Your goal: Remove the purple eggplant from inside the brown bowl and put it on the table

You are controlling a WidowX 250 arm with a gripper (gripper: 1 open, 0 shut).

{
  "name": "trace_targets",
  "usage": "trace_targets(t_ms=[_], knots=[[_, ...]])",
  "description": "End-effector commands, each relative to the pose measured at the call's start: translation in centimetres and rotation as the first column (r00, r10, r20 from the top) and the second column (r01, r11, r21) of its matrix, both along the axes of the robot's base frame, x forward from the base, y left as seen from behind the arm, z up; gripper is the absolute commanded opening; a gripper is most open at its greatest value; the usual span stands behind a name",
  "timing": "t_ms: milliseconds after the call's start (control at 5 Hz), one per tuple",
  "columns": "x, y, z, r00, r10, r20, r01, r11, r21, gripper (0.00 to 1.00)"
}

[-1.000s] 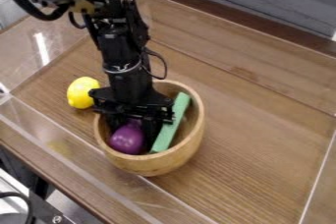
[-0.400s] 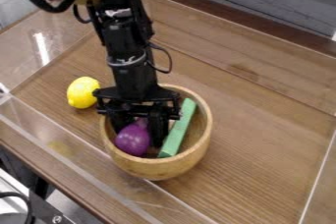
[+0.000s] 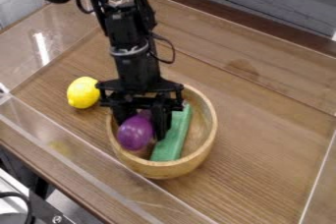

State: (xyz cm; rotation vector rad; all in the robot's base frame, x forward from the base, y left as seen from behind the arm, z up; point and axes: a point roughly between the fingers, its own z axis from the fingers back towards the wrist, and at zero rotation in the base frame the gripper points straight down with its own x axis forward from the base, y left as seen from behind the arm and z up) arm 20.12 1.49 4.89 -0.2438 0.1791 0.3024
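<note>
Eggplant [image 3: 134, 133] sits between the black fingers [image 3: 113, 120] of the gripper [image 3: 140, 125], over the left inside of the bowl [image 3: 197, 159]; looks pinched at a partly open spread, jaws on either side of it. Can't tell if it's lifted clear of the bowl floor. Green block [image 3: 174, 136] lies in the bowl just right of the eggplant, upper end short of the rim. Lemon [image 3: 84, 92] on the table [image 3: 262, 81], just left of the bowl. Arm comes down steeply from upper left.
</note>
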Motion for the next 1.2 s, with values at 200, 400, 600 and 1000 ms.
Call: trace_targets(t_ms=[200,400,600,1000], knots=[[3.4,1.6,3.2,0.995,0.062,0.079,-0.061,0.998,-0.022,0.00],[5.4,2.5,4.4,0.990,0.095,0.105,-0.092,0.995,-0.030,0.00],[7.2,3.4,4.4,0.984,0.123,0.127,-0.121,0.992,-0.024,0.00],[8.9,1.4,4.0,0.988,0.065,0.140,-0.062,0.998,-0.025,0.00]])
